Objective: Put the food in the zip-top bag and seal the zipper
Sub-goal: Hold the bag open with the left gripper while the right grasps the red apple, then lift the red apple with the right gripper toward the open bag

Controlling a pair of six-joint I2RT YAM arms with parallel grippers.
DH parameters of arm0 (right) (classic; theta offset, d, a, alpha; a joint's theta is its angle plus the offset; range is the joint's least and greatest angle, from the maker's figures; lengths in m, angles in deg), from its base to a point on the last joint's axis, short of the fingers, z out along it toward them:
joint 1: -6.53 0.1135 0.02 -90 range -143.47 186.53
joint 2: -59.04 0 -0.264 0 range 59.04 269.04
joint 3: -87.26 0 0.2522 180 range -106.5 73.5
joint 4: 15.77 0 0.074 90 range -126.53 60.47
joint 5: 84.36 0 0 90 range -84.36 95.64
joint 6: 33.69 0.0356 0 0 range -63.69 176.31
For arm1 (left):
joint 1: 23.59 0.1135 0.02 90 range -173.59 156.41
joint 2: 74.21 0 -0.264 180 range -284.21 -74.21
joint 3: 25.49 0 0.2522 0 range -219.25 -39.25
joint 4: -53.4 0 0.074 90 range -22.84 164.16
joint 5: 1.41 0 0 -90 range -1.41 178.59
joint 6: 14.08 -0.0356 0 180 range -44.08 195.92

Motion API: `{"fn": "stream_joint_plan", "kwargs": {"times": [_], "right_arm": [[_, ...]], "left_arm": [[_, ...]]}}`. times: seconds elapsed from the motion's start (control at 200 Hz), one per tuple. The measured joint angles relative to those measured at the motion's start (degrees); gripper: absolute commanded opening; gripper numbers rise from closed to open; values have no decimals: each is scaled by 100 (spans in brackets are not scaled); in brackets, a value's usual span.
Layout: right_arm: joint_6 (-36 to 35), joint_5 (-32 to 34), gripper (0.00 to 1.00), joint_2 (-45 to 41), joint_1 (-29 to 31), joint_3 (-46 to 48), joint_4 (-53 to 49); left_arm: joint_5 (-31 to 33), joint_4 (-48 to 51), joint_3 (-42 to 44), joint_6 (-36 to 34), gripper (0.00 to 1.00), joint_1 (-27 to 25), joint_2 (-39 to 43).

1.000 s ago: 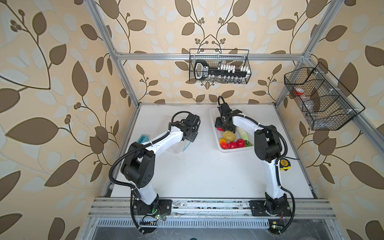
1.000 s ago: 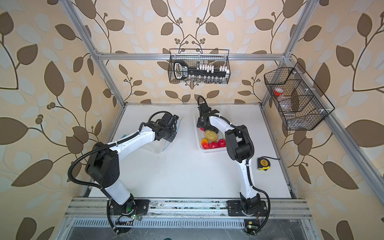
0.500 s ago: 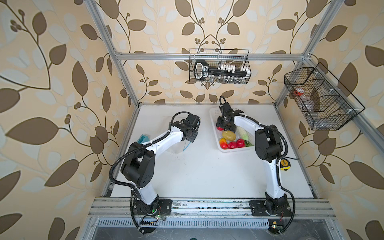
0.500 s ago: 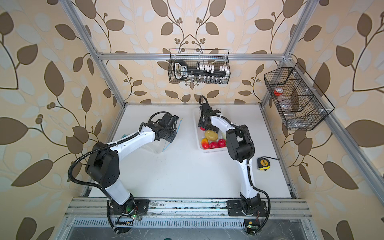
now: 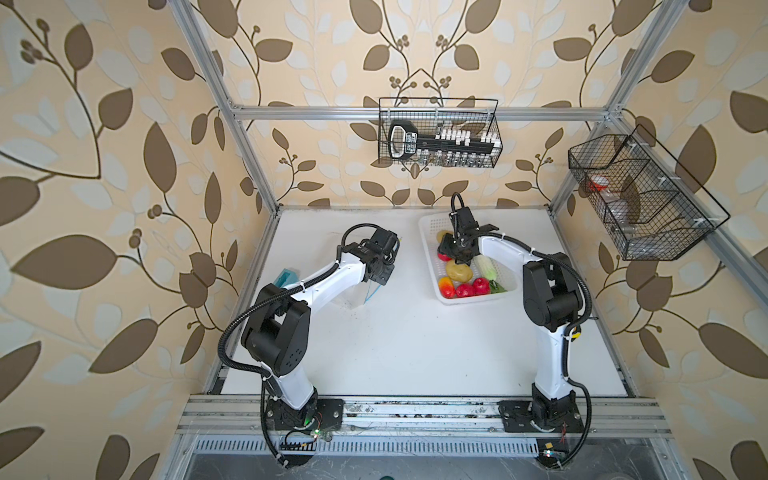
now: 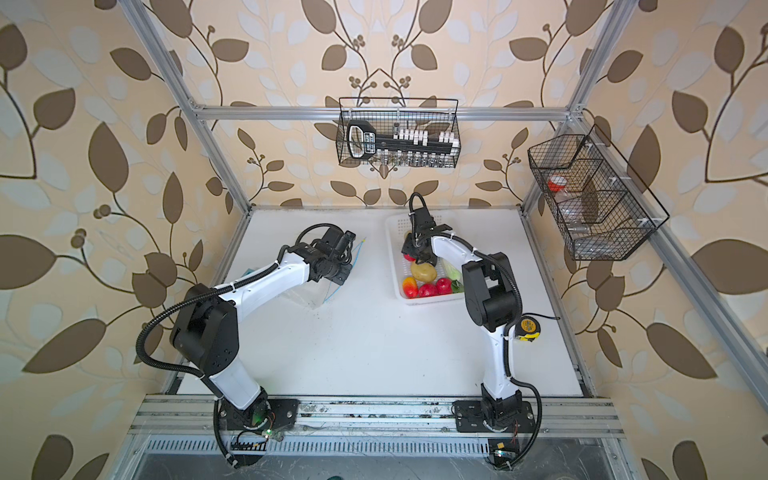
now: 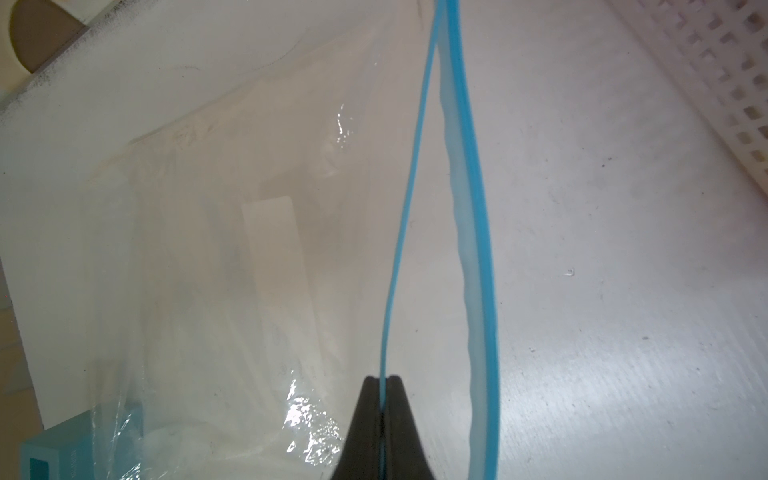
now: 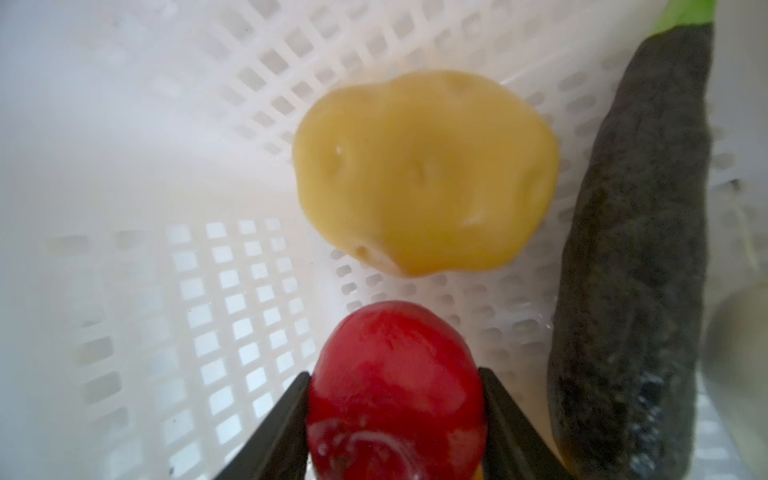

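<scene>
The clear zip-top bag [image 7: 208, 249] lies on the white table at the left, its mouth parted. My left gripper [image 7: 383, 380] is shut on one lip of the blue zipper [image 7: 409, 187] and holds it up; the other lip [image 7: 473, 208] bows away. In both top views that gripper [image 5: 379, 272] sits over the bag [image 5: 353, 297]. My right gripper [image 8: 395, 372] is down in the white basket [image 8: 208, 291], shut on a red tomato [image 8: 395, 353]. Beyond it lie a yellow potato [image 8: 424, 174] and a dark eggplant [image 8: 636, 249]. More food fills the basket's near end: potato [image 5: 458, 270], mango [image 5: 446, 286], red fruits [image 5: 480, 284], cabbage [image 5: 486, 268].
A teal box [image 5: 286, 277] lies by the table's left edge, partly under the left arm. A yellow tape measure [image 6: 528, 328] sits behind the right arm. Wire baskets hang on the back wall [image 5: 438, 137] and the right wall [image 5: 640, 199].
The right gripper's jaws have narrowed onto the red tomato inside the basket. The left arm and the bag have not moved.
</scene>
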Motion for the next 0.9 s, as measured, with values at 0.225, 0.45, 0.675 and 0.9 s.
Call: {"fn": "stream_joint_plan", "kwargs": {"times": [0.225,0.45,0.675,0.9], "right_arm": [[103,-114,38,-326,-7,157,286],[195,-195,37,-581,-17,387,496],[282,-262,37,-1145,-57,874,669],[485,-452,35,-1818,-273,1436,1040]], "left_arm": [[-39,26,0,42,0,116,223],[-168,42,0,96,0,214,306],[-280,125,0,160,0,262,306],[-428,136,0,199,0,295,306]]}}
